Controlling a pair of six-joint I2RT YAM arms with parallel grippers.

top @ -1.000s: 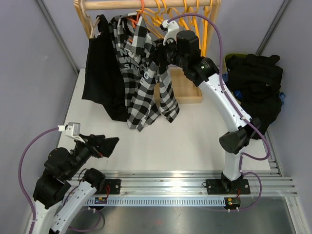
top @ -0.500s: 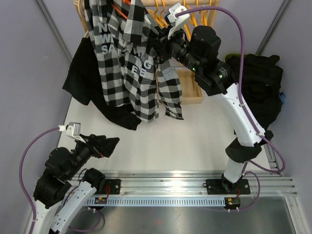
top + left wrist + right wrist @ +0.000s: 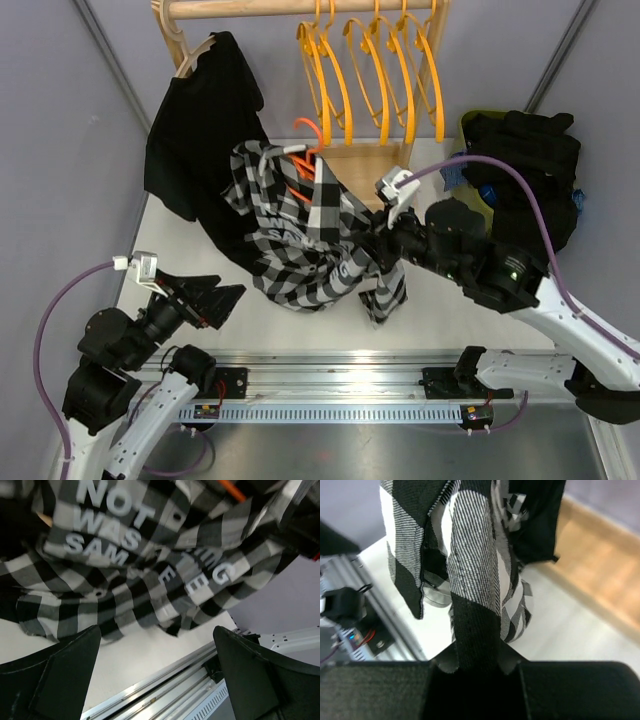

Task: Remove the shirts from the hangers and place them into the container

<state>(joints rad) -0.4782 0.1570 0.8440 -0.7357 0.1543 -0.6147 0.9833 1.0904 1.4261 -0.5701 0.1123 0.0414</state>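
**Checked shirt is down from the rail, but not in the tub yet**

You are partway through the job. Your right fingers (image 3: 570, 685) are pinching a strip of the checked shirt (image 3: 300, 240) tight, and the shirt is hanging low in front of the rack, just over the bench (image 3: 430, 300). A red-orange hanger (image 3: 305, 128) is poking out at the shirt's neck. It looks like it is off the wooden rail (image 3: 260, 8) but still inside the shirt, so that shirt is not free yet.

Your left fingers (image 3: 215, 298) are spread wide and holding nothing. They are waiting near the front left of the bench, with the checked cloth hanging close in front of them.

Five orange hangers (image 3: 370, 70) are hanging bare on the rail, so those shirts look done. The container (image 3: 468, 120) is sitting at the right side, and a black heap (image 3: 525, 165) is piling up in it, most likely those shirts.

One black shirt (image 3: 200, 130) is still hanging at the left end of the rack. So two shirts are left: the checked one and that black one.
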